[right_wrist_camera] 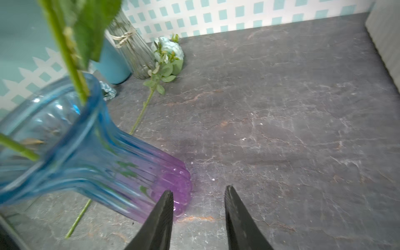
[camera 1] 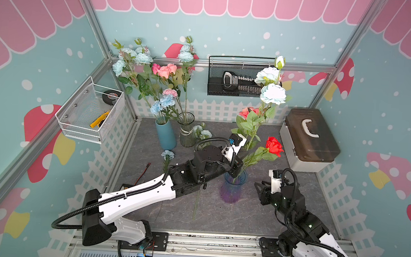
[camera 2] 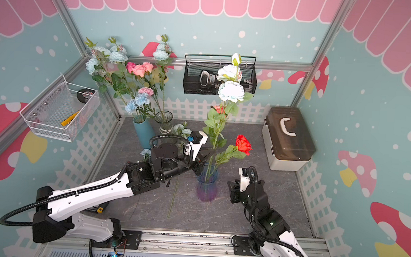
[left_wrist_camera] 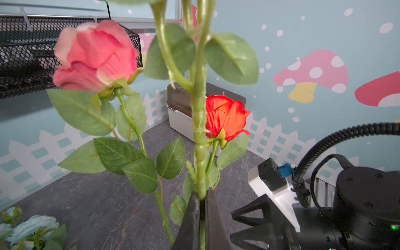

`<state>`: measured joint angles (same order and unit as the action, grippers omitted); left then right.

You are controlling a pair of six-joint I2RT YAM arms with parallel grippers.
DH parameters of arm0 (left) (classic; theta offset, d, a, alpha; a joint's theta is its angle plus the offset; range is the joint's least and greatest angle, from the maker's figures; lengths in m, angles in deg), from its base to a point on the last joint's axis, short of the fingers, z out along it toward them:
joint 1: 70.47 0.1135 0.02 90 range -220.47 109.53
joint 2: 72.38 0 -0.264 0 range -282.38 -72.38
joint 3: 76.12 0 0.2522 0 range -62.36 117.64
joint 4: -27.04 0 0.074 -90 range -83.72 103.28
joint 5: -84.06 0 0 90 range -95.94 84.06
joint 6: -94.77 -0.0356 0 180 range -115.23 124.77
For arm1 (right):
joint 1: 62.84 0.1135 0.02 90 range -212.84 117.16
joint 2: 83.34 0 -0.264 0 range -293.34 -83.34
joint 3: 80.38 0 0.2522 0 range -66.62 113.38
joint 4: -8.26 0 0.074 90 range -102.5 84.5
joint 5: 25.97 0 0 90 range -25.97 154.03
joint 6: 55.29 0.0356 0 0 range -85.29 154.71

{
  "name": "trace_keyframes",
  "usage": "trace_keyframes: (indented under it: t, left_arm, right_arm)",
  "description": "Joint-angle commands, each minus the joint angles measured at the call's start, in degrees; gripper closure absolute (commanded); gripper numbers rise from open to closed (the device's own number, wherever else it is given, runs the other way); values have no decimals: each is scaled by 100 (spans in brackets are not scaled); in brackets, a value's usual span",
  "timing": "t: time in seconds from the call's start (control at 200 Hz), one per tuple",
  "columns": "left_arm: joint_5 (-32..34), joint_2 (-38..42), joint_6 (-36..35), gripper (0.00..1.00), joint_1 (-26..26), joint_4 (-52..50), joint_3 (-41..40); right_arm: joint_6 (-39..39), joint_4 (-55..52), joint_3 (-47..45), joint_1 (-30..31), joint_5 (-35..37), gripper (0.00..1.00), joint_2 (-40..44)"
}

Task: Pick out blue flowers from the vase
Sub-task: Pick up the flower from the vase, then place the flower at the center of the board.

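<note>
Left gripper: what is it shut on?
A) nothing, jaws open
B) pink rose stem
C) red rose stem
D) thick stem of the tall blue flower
D: in the left wrist view the left gripper is closed on the thick green stem. In a top view that stem rises from the vase to the pale-blue blooms. The red rose and pink rose stems stand outside the jaws.

light: bright, even, soft shadows | top views: sharp | wrist views: near objects blurred, edges warped
</note>
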<state>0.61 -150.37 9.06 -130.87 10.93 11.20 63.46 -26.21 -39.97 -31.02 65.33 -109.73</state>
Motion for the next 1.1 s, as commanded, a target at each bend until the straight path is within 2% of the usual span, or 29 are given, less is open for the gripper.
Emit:
trace_keyframes:
  t: [0.0, 0.085, 0.2, 0.365, 0.51, 0.655, 0.901, 1.096]
  left_arm:
    - [-263, 187, -65, 100, 23, 77, 366]
    - [-320, 290, -76, 100, 20, 54, 462]
    - [-401, 422, -91, 100, 36, -153, 708]
    - [-555, 592, -131, 100, 39, -569, 1120]
    - [-715, 749, -188, 100, 60, -950, 1490]
    - [-970, 746, -162, 100, 73, -1459, 2010]
    - [-1141, 811, -22, 100, 78, -1848, 2539]
    - [-910, 847, -87, 100, 86, -2460, 3045]
  right_arm:
    - [-207, -279, 565, -23, -688, 60, 64]
    - [-309, -405, 720, -24, -659, 59, 144]
    - [-340, -327, 486, -24, -435, 58, 91]
    - [-49, 272, -252, -25, 15, 44, 111]
    - [-4, 437, -718, -25, 667, 38, 530]
    - [77, 433, -894, -17, 867, 36, 808]
    - [78, 528, -903, -19, 844, 37, 575]
    - [87, 592, -949, -25, 826, 33, 570]
